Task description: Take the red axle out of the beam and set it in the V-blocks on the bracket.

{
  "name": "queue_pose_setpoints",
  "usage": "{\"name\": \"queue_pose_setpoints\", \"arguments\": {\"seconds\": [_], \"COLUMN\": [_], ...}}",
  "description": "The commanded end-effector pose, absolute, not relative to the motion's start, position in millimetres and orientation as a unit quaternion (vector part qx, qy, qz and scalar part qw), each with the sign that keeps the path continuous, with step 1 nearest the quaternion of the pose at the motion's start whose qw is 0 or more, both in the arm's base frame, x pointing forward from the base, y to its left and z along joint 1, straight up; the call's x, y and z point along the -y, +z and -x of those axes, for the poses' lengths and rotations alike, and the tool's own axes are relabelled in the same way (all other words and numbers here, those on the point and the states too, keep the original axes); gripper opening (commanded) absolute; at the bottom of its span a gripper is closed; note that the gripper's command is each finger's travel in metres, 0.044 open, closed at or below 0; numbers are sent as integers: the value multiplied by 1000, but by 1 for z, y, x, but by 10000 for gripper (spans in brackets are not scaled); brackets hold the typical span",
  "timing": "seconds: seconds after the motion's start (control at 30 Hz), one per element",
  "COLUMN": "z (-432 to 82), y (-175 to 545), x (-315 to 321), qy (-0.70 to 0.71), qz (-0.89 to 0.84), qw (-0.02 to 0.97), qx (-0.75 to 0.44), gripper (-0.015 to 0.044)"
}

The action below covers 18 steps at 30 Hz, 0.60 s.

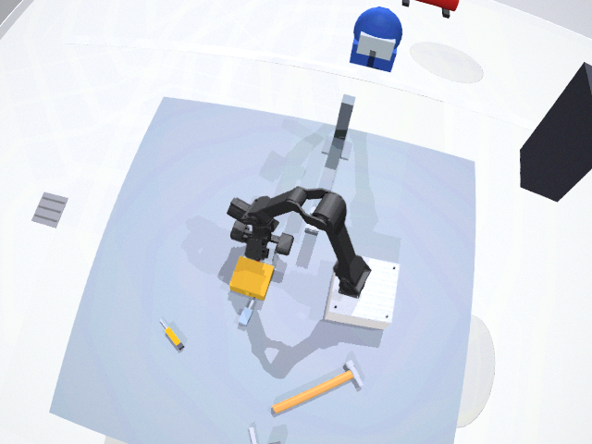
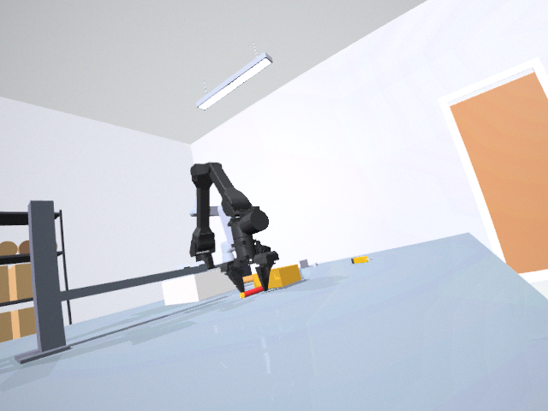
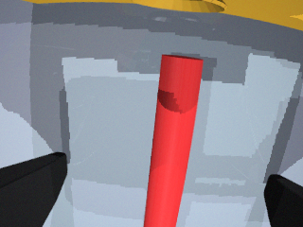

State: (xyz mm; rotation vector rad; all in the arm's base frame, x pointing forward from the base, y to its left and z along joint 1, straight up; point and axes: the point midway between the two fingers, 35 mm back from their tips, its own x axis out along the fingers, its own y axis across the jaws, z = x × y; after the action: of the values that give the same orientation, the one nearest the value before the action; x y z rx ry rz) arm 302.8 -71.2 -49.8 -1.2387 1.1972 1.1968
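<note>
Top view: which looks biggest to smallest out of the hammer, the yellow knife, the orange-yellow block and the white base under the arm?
1. White base
2. Orange-yellow block
3. Hammer: longer than the block but thin, so less area
4. Yellow knife
</note>
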Motion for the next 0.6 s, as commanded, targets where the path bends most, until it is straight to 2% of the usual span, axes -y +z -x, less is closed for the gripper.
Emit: {"name": "queue_pose_setpoints", "arguments": {"seconds": [0.0,0.4,0.57], "z": [-303,-303,-303], "y": [-50,-50,-50], "x": [71,71,71], "qy": [494,494,494], "qz": [512,512,512], "qw": [499,499,499], "qx": [-495,-495,-495], "gripper": [361,46,13]}}
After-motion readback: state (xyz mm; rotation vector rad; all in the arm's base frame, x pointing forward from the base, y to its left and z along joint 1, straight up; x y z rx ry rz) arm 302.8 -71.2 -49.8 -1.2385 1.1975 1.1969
